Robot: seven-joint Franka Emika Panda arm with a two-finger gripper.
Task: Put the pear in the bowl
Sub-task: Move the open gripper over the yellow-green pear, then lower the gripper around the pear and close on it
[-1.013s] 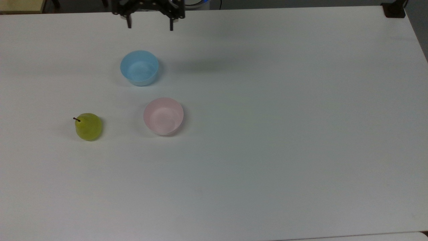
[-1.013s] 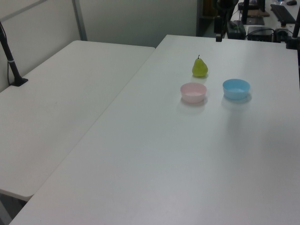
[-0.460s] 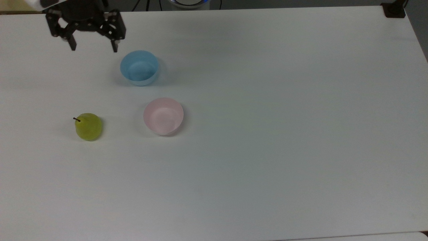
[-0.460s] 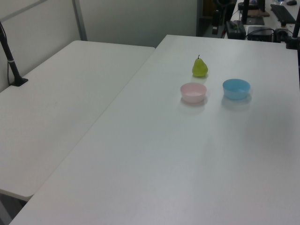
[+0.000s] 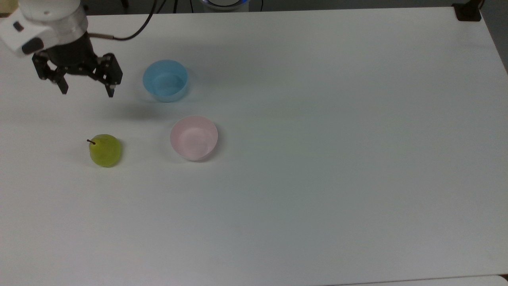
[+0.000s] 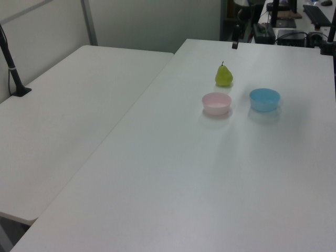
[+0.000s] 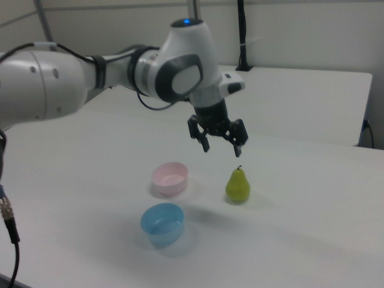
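And here's the gripper [image 5: 87,90], hanging in the air above the white table [image 5: 317,159] with its two fingers spread wide and nothing between them. In the top view the pear [image 5: 105,150] stands below the gripper, slightly toward the top view's right, well apart from the fingertips, stem pointing toward the top view's left. The right view gives the height: the gripper [image 7: 221,147] hovers clear above the pear [image 7: 237,185], a little to the right view's left of it, with open space between the fingertips and the stem. The fruit sits upright on the table, untouched.

The pink bowl [image 5: 194,138] lies off to the top view's right of the gripper and lower in the picture, near the pear but apart from it, its inside bare. The blue bowl [image 5: 165,80] sits just beside the gripper on the top view's right, about level with it. In the right view the pink bowl [image 7: 170,178] rests below the gripper to the right view's left, the blue bowl [image 7: 162,223] nearer the camera.
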